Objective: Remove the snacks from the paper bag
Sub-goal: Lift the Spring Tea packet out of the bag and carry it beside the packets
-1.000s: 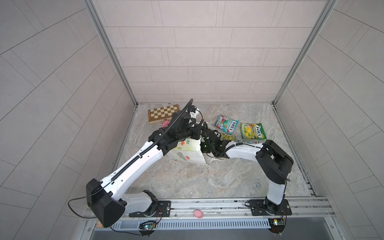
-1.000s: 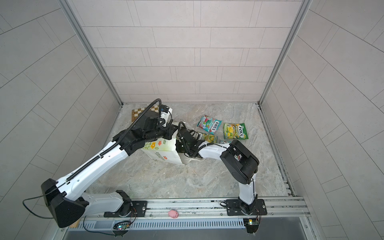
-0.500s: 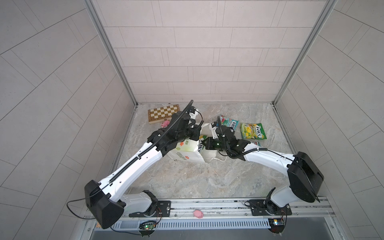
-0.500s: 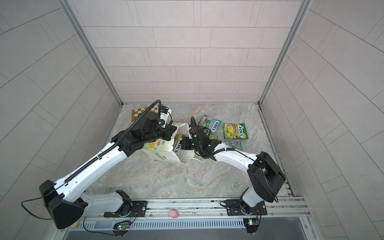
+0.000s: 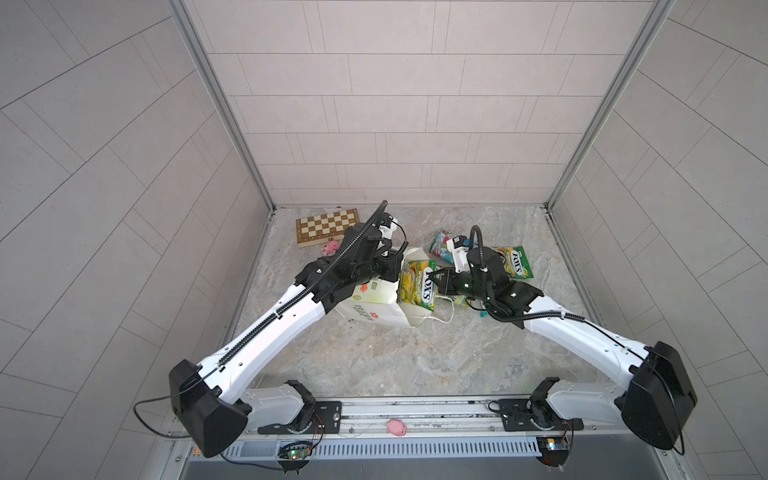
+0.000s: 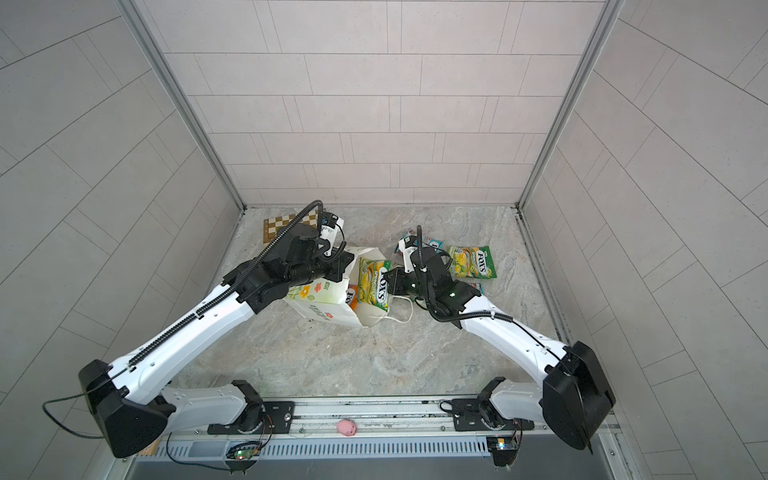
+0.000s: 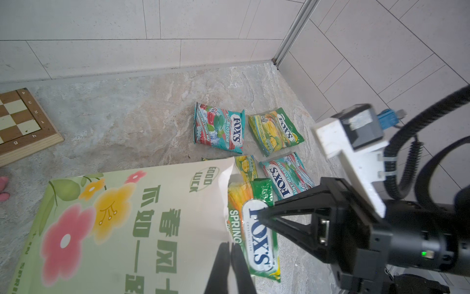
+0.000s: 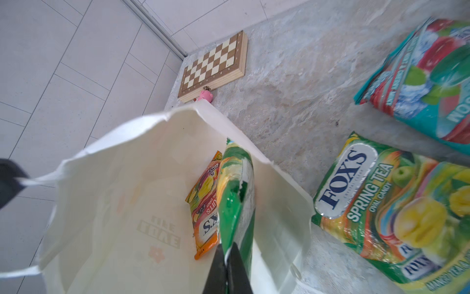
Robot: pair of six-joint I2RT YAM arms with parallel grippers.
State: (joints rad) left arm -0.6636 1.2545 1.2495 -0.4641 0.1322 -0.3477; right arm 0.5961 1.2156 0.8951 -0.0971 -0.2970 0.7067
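Reaching inward from both sides, left gripper (image 7: 230,250) pinching paper bag (image 7: 127,216) edge, right gripper (image 8: 227,252) clamped on yellow-green packet (image 8: 235,183).

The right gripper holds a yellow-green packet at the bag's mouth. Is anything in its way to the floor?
Yes, the paper bag is in its way. The yellow-green packet, shut in the right gripper, is partly out of the paper bag; other packets lie on the floor behind the gripper.
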